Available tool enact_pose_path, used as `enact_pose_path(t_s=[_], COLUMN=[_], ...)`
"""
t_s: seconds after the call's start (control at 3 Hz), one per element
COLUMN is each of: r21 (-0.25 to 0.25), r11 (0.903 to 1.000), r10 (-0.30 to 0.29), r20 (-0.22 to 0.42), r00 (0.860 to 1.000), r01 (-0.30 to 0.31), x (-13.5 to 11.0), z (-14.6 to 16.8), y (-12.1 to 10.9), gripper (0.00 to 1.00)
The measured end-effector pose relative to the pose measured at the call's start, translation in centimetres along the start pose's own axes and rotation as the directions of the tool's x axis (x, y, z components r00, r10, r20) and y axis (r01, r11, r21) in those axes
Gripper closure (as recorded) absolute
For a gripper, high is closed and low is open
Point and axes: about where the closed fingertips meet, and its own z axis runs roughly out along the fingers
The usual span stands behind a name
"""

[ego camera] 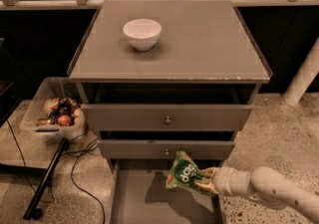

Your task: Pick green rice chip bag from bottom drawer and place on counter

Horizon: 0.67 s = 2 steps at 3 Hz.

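The green rice chip bag [183, 174] is held by my gripper [205, 179], which is shut on its right end. The bag hangs in the air above the open bottom drawer [144, 198] and casts a shadow on the drawer's grey floor. It is level with the front of the second drawer. My pale arm [269, 190] reaches in from the lower right. The counter [209, 44] is the grey top of the cabinet, well above the bag.
A white bowl [142, 33] stands on the counter's left half. The two upper drawers [167, 117] with round knobs stick out slightly. A clear bin [50, 113] of items sits on the floor at the left, with cables [79, 158] on the floor. A white post [304, 76] stands at the right.
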Motion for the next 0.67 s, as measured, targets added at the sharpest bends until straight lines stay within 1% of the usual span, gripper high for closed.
enact_pose_path(t_s=[0.33,0.67], r21=[0.038,0.045], r11=[0.9966,0.9957], r10=[-0.072,-0.080], r20=[-0.043,-0.022], r00=[0.996,0.997], r01=[0.074,0.081], x=[-5.0,-7.7], z=[-4.7,-7.9], y=[-2.6,-5.1], gripper=[1.00,1.00])
